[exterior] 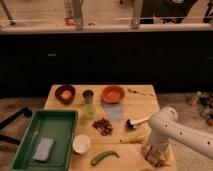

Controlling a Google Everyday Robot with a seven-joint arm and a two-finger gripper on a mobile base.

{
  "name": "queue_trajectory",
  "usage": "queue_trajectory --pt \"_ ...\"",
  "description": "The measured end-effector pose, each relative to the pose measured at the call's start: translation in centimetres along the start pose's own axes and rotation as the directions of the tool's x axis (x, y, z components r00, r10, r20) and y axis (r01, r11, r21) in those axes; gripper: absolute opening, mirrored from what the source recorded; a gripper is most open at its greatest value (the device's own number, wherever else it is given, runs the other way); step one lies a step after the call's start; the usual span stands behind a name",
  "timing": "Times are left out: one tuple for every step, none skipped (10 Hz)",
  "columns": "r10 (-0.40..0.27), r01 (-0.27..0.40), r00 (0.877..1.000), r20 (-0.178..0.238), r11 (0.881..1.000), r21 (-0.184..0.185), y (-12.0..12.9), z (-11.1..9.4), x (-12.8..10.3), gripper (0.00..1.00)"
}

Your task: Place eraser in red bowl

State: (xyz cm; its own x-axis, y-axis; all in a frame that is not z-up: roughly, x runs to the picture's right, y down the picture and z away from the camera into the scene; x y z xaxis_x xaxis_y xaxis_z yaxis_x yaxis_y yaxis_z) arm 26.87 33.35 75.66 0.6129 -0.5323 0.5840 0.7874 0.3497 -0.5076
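Observation:
The red bowl (113,93) is a shallow orange-red bowl at the back middle of the wooden table (137,102). My white arm (175,131) reaches in from the right. My gripper (155,153) points down over the table's front right corner, far from the red bowl. I cannot make out the eraser; it may be hidden under the gripper.
A maroon bowl (65,93), a metal cup (88,96), a green cup (89,111), a pale blue cloth (115,111), a dark cluster (103,126), a white-handled brush (137,121), a white bowl (81,144) and a green pepper (104,157) are on the table. A green tray (60,125) holds a grey-blue sponge (43,148).

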Motion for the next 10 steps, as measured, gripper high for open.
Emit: queue_trajectory --pt "0.016 -0.016 1.000 0.002 1.000 0.018 0.2 -0.2 0.3 0.51" --pt "0.035 -0.035 0.999 -0.002 0.999 0.041 0.6 -0.8 0.7 0.41" --pt "0.051 -0.051 0.999 -0.004 0.997 0.058 1.0 -1.3 0.8 0.31" --pt "0.061 -0.060 0.998 -0.007 0.996 0.069 1.2 -1.6 0.9 0.24" --pt "0.068 -0.067 0.998 -0.016 0.994 0.084 1.2 -2.3 1.0 0.12" --pt "0.078 -0.075 0.997 -0.026 0.992 0.097 1.3 -3.1 1.0 0.03" --pt "0.088 -0.084 0.996 -0.034 0.991 0.103 1.5 -3.7 0.9 0.00" --pt "0.108 -0.103 0.993 -0.045 0.989 0.106 1.6 -4.4 0.8 0.00" --pt "0.122 -0.116 0.991 -0.055 0.987 0.111 1.2 -4.8 0.8 0.00" --pt "0.137 -0.130 0.989 -0.059 0.986 0.106 1.0 -5.1 0.8 0.00"
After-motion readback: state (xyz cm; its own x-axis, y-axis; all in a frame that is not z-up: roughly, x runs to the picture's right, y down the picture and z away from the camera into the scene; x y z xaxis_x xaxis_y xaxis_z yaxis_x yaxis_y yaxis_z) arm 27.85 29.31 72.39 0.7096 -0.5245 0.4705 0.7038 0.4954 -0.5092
